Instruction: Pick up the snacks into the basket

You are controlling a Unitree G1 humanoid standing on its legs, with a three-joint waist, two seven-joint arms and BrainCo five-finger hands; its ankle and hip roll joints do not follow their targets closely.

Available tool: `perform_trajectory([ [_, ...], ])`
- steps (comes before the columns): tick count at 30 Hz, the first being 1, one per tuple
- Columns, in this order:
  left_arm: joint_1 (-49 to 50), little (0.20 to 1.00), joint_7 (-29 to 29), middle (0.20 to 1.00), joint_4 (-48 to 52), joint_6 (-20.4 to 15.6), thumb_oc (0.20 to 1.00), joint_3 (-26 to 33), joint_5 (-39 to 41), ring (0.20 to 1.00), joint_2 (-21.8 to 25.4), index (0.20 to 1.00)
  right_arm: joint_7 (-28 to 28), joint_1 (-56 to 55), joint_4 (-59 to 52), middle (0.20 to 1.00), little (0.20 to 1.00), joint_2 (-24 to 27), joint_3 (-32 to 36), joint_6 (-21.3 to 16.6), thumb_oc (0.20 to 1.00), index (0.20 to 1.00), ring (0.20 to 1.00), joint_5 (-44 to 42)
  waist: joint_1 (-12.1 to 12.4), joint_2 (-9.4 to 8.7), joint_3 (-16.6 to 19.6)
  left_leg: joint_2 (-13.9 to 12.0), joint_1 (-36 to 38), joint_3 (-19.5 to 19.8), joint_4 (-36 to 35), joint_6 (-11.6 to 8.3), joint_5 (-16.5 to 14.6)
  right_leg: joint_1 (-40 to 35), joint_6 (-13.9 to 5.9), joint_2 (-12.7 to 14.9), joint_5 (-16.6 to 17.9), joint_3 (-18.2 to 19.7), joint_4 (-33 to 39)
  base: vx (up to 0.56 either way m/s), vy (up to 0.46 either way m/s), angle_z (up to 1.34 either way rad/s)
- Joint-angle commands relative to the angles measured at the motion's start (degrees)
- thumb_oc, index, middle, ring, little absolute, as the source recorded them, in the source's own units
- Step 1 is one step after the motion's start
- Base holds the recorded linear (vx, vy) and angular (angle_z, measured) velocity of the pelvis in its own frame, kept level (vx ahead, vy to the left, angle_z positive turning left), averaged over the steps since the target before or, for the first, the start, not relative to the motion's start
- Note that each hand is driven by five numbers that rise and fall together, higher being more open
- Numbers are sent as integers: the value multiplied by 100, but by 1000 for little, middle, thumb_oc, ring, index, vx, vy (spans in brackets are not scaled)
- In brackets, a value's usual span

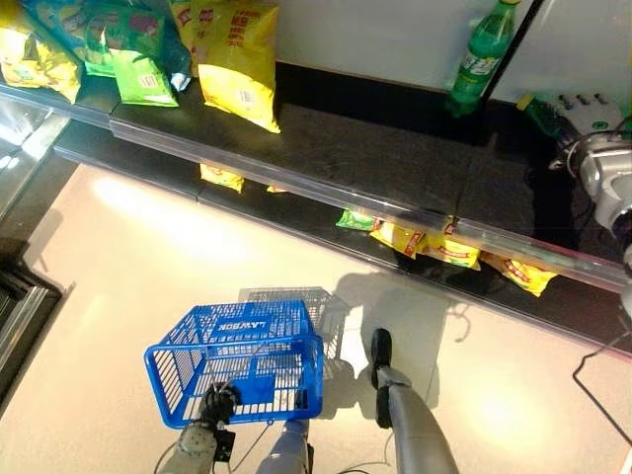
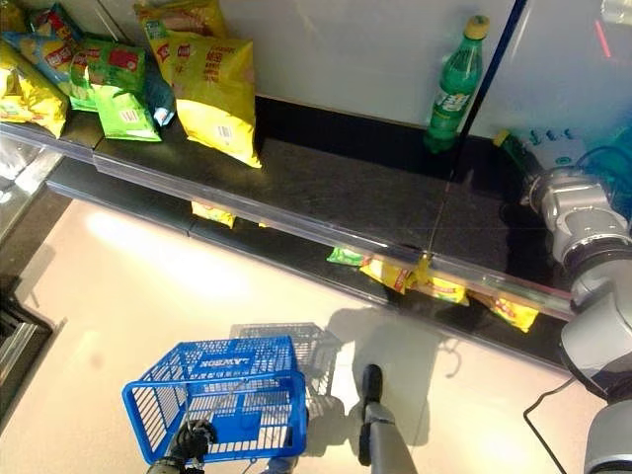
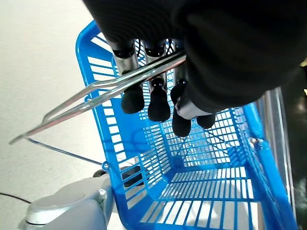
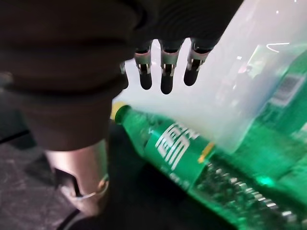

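The left hand (image 3: 158, 91) has its dark-tipped fingers (image 3: 132, 98) curled round the thin metal handle (image 3: 96, 91) of the blue basket (image 3: 192, 187), which hangs just below those fingertips with its mesh floor bare: no snack lies in it yet. In the head views the same hand (image 1: 217, 403) grips the basket (image 1: 242, 360) low over the pale floor (image 1: 148, 257).

The right hand (image 4: 163, 67) has its fingers (image 4: 165, 79) hanging straight and relaxed, open and empty. Just beyond their tips lies a green bottle (image 4: 177, 153) on its side on the dark shelf (image 4: 29, 191), apart from them, not touched. The right arm's end shows at the right of the shelf (image 2: 573, 212) in the head view.

The step in hand looks like the reach toward the shelf, with the picking itself not begun. The nearest thing to the right fingers is a drink, not a snack; the yellow snack bags (image 1: 237, 59) and green snack bags (image 1: 143, 79) sit well away from them along the upper shelf, and smaller yellow packets (image 1: 449, 252) lie on the lower shelf (image 1: 583, 306), under the front edge. The next move likely calls for carrying the open fingers over to the lying bottle and closing on it.

The lower packets are half hidden under the shelf lip. A second, upright green bottle (image 2: 452, 84) stands against the back wall. The right thumb cannot be made out.
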State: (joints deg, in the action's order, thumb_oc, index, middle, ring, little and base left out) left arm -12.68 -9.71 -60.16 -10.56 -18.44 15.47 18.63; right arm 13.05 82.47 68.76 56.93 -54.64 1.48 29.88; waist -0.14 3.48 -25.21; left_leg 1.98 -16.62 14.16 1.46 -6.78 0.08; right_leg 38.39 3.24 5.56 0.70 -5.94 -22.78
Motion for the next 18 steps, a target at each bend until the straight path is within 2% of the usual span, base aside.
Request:
perform_trajectory([
  [1, 654, 200, -26, 200, -14, 170, 200, -129, -8, 200, 217, 200, 190, 507, 132, 1000, 1000, 426, -330, 75, 1000, 1000, 1000, -262, 58, -44, -72, -265, -166, -104, -410, -303, 694, -212, -723, 55, -1057, 244, -851, 25, -47, 10],
  [10, 619, 200, -120, 200, 59, 146, 200, -238, -6, 200, 139, 200, 406, 484, 196, 1000, 1000, 330, 74, 42, 1000, 1000, 1000, -790, -12, 115, -112, -265, -140, -168, -489, -322, 745, -34, -715, 98, -1146, 331, -1141, 12, -35, -1],
  [15, 600, 200, -159, 200, 27, 133, 200, -290, 26, 200, 85, 200, 453, 406, 331, 1000, 1000, 181, 619, -38, 1000, 1000, 1000, -1606, -25, 158, -117, -262, -151, -224, -511, -294, 740, 81, -740, 48, -1069, 440, -1156, 2, 2, -1],
  [16, 563, 200, -172, 200, -82, 145, 200, -266, 52, 200, 61, 200, 474, 341, 498, 1000, 1000, 87, 1049, -88, 1000, 1000, 1000, -2250, -31, 168, -114, -258, -129, -218, -515, -285, 723, 105, -744, 17, -1067, 482, -1154, 8, -4, -7],
  [18, 531, 200, -193, 200, -134, 151, 200, -265, 58, 200, 48, 200, 503, 289, 658, 1000, 1000, -3, 1434, -144, 1000, 1000, 1000, -2896, -41, 196, -108, -248, -108, -233, -521, -276, 714, 106, -755, 20, -1046, 507, -1147, 13, 9, -13],
])
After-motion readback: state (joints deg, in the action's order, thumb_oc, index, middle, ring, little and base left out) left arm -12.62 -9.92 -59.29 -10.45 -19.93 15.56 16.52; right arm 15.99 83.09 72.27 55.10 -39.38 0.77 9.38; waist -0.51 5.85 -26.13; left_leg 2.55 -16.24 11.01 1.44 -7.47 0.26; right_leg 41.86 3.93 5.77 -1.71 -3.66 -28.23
